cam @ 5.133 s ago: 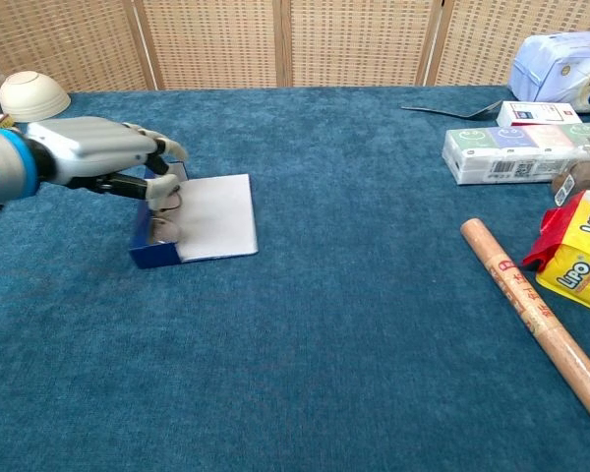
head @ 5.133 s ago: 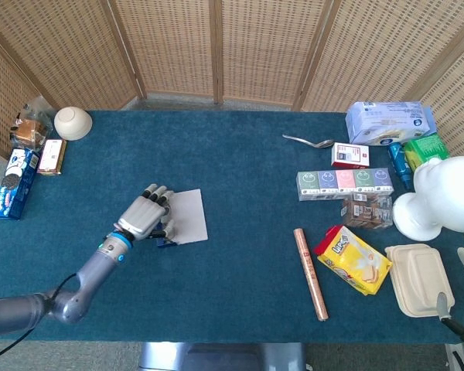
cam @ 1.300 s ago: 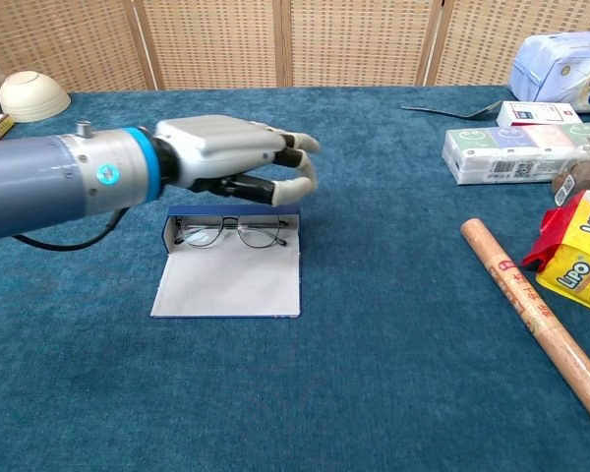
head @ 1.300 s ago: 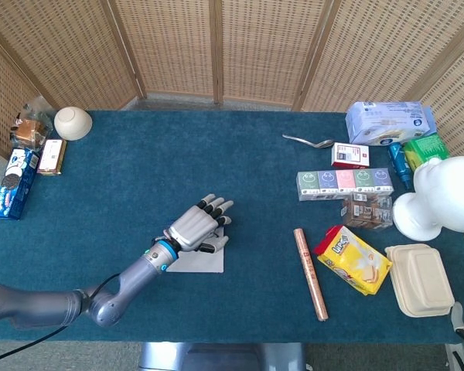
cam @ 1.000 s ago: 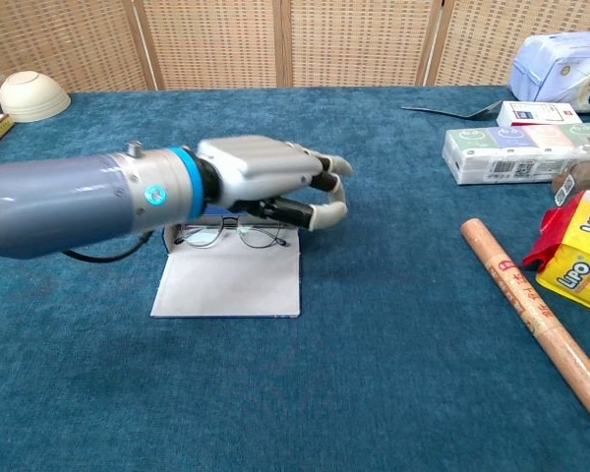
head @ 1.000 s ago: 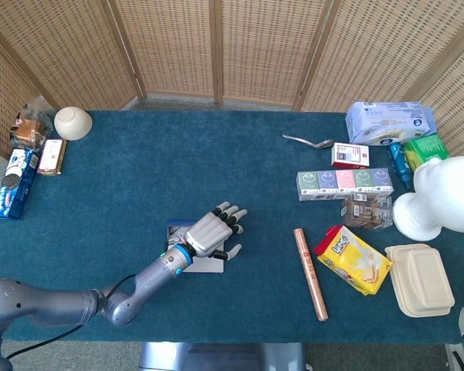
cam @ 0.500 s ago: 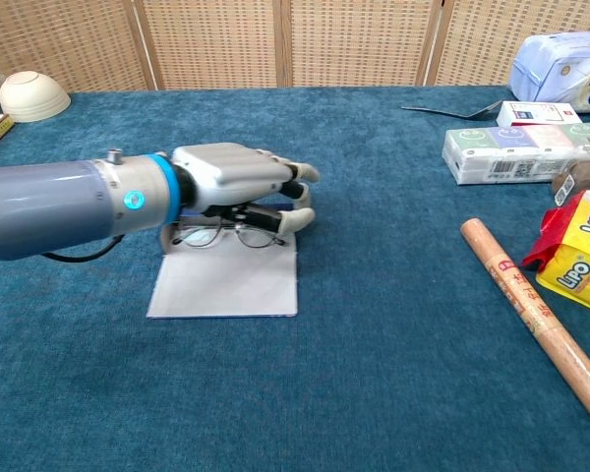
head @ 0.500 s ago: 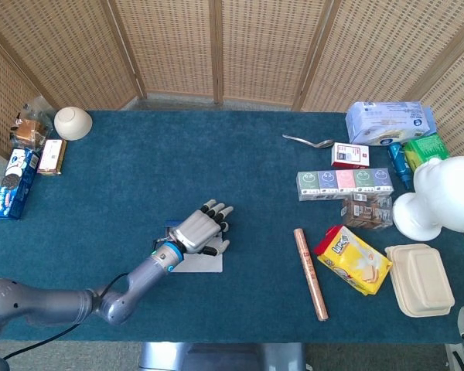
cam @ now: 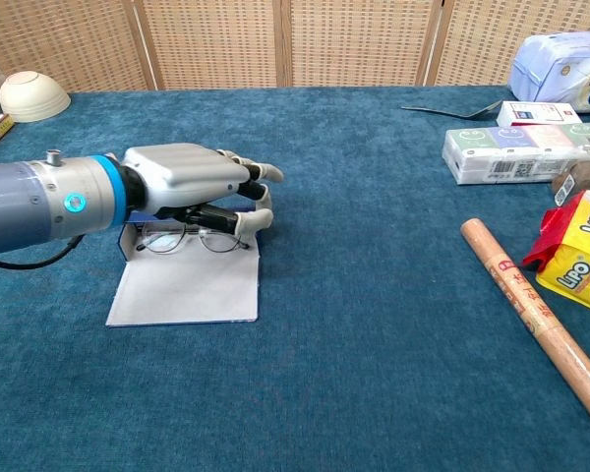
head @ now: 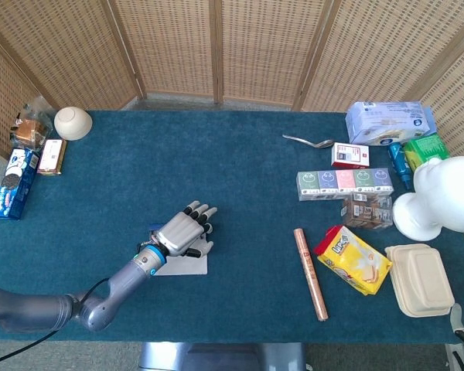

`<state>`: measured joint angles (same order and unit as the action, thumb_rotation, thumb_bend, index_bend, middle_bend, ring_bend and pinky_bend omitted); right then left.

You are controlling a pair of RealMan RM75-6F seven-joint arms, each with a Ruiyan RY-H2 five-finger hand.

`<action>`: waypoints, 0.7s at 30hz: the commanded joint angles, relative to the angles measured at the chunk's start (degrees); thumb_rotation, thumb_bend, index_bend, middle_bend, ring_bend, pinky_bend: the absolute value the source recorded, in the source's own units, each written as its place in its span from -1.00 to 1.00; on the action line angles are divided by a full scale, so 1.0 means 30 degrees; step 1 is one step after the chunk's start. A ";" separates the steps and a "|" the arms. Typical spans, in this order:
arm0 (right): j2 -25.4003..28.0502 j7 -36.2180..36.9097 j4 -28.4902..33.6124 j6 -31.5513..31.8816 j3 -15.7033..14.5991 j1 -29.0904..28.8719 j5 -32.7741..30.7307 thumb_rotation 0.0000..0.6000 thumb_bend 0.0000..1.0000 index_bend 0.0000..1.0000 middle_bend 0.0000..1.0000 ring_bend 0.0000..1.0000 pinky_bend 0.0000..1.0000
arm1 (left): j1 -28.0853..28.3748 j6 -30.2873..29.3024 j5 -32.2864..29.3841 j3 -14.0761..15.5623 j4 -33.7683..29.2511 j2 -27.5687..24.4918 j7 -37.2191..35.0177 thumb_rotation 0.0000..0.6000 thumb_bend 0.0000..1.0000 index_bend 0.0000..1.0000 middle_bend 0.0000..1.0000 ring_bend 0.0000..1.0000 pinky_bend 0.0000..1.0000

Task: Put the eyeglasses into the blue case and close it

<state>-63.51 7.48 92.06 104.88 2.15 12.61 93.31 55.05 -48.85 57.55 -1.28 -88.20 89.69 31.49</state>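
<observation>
Currently our left hand is down at the case, pulling it left, fingers curled, holding nothing. Eyeglasses lie in the open blue case, pale lid flat on the surface. We should hook the lid's near edge and fold it over without dragging the case.

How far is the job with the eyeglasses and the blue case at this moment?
Done: the eyeglasses lie in the open blue case. In hand: the left robot hand is shifting the case left with fingers curled. Left: the pale lid lies flat on the table and must be folded shut.
</observation>
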 commanded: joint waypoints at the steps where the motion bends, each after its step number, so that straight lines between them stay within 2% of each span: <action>1: 0.0009 -0.0091 0.0072 -0.0052 -0.0003 -0.0047 0.0052 0.72 -0.04 -1.00 -0.72 -0.75 -0.30 | -0.0230 -0.0188 0.0317 0.0055 -0.0275 -0.0250 -0.0291 -1.00 -0.13 -0.41 -1.00 -1.00 -1.00; 9: -0.0050 -0.0297 0.0156 -0.0234 -0.0016 -0.0186 0.0140 0.72 -0.04 -1.00 -0.72 -0.75 -0.30 | -0.0751 -0.0608 0.0782 -0.0545 -0.0679 -0.0511 -0.1780 -1.00 -0.13 -0.68 -1.00 -1.00 -1.00; 14: -0.0146 -0.0277 0.0052 -0.0419 -0.0003 -0.0281 0.0053 0.71 -0.04 -1.00 -0.72 -0.75 -0.30 | -0.0980 -0.0680 0.0043 -0.0841 -0.1491 -0.1878 -0.1849 -1.00 -0.13 -0.77 -1.00 -1.00 -0.99; 21: -0.0215 -0.0362 0.0049 -0.0689 0.0054 -0.0522 0.0095 0.71 -0.04 -1.00 -0.72 -0.75 -0.30 | -0.1002 -0.0077 -0.1274 -0.0995 -0.2062 -0.2989 -0.1985 -1.00 -0.13 -0.84 -1.00 -0.98 -0.69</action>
<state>-64.15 6.42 92.19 102.84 2.30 11.07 93.57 52.05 -49.56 54.32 -4.15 -94.13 81.13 25.68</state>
